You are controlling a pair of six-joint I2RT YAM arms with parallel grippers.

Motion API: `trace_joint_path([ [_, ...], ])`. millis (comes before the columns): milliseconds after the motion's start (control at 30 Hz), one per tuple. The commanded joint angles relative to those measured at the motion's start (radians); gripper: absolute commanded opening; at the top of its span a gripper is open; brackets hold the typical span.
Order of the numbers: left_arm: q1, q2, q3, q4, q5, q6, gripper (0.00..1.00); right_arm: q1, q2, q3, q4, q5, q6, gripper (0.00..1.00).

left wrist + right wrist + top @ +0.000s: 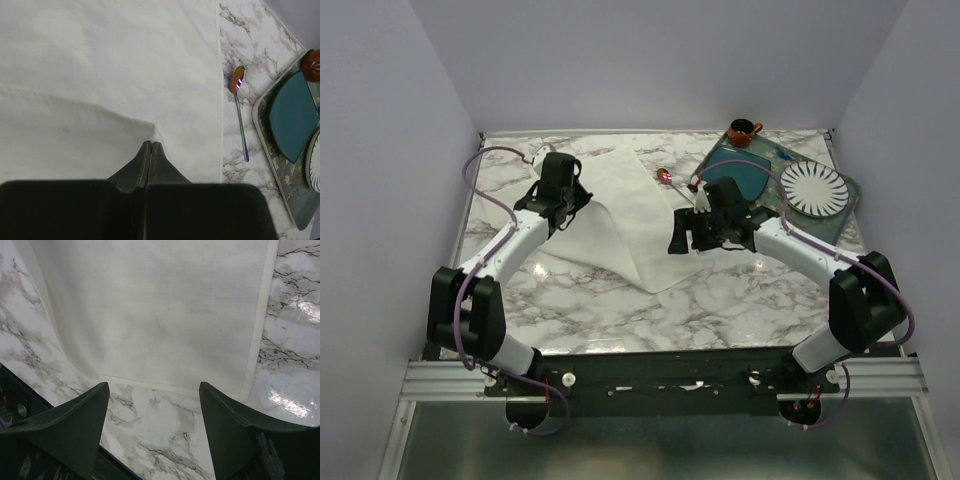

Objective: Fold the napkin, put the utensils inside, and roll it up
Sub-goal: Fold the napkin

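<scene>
The fold turns on the near hem of the large, plain cream cloth napkin (160, 315), and on how that hem lies relative to the right tool (152, 386). The hem lies just ahead of the tool's tips and runs crosswise, from one finger toward the other. The cloth's corner sits just ahead of the finger on the right of the wrist view. The rest of the cloth stretches away beyond the tips, flat on the marbled counter (150, 425). This tool is spread wide, holds nothing and hangs clear of the cloth. Its arm reaches forward and inward from its base with the elbow bent.

The left tool (150, 146) is pinched tight on the napkin, with a raised ridge of cloth running up into its tips. From there the sheet extends ahead and to both sides. That arm is stretched forward along its own side.

My judgement is that the right tool is the nearer one to the free corner and would have to drop onto that hem to carry it over.

The slim spoon (239, 119), with its coppery-pink bowl and teal-blue handle, lies ahead and to the right of the left tool. It is just off the napkin's side hem, between the hem and the dark patterned tray (280, 170). Its long axis runs roughly along the hem, bowl at the far end.
</scene>
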Motion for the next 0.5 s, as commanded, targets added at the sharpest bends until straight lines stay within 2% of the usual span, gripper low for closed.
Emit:
trace_joint_path([
  [0,0.004,0.163,0.159,0.053,0.053,0.088,0.00,-0.037,-0.020,-0.016,-0.023,0.054,-0.021,0.81],
  [167,0.004,0.367,0.326,0.048,0.093,0.130,0.00,-0.073,-0.009,-0.005,-0.027,0.074,-0.032,0.81],
  [467,0.004,0.631,0.609,0.011,0.151,0.133,0.00,-0.110,0.032,0.005,-0.032,0.069,-0.043,0.81],
])
